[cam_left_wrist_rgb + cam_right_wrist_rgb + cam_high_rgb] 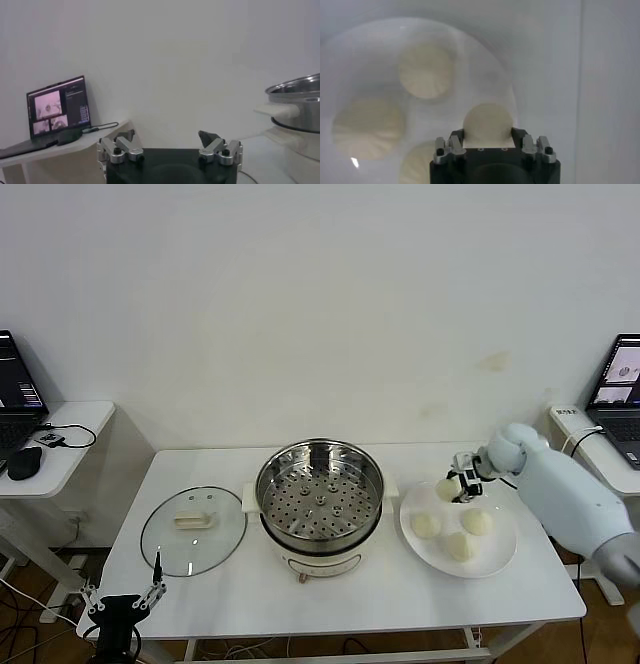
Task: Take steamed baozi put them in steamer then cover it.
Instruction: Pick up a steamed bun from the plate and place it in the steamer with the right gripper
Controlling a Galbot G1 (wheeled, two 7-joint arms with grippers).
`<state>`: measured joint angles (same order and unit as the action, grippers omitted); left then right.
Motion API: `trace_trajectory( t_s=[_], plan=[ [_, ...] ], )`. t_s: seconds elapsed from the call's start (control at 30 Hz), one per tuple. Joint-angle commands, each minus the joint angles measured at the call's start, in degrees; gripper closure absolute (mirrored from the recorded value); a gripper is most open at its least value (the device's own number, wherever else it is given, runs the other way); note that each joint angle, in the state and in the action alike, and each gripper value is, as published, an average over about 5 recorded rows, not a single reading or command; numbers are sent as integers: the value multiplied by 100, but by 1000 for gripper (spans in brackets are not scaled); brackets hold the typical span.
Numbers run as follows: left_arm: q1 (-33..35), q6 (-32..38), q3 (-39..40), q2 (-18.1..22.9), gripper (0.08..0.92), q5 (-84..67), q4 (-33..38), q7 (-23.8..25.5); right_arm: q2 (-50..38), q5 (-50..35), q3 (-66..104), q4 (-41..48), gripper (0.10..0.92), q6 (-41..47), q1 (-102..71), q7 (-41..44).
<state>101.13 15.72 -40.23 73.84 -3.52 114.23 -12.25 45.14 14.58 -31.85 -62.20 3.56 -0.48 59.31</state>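
Observation:
My right gripper (455,487) is shut on one steamed baozi (445,490), a cream-white bun, over the far left part of the white plate (500,562). In the right wrist view the bun (488,117) sits between the fingers (456,137). Three more baozi (426,525) (477,521) (459,546) lie on the plate. The steamer (320,499) stands at the table's middle, its perforated tray bare. Its glass cover (215,544) lies flat on the table to the steamer's left. My left gripper (122,592) hangs open and empty off the table's front left corner.
Side tables with laptops stand at the far left (15,389) and far right (620,384), with a mouse (24,462) on the left one. The left wrist view shows the steamer's side (300,107) and a laptop (57,107). A white wall rises behind the table.

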Motion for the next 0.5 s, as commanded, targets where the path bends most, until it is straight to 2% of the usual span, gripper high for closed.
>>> trace_trajectory(
  t_s=[0.03, 0.3, 0.5],
  plan=[
    [-26, -77, 131, -116, 177, -526, 9, 112, -937, -1810, -1305, -1531, 411, 217, 1652, 49],
    [-101, -110, 282, -267, 177, -1190, -26, 321, -389, -2864, -2292, -1878, 406, 201, 2966, -213],
    [-139, -90, 284, -334, 177, -1461, -102, 403, 367, -3227, -2805, -1904, 406, 41, 3313, -431]
  ],
)
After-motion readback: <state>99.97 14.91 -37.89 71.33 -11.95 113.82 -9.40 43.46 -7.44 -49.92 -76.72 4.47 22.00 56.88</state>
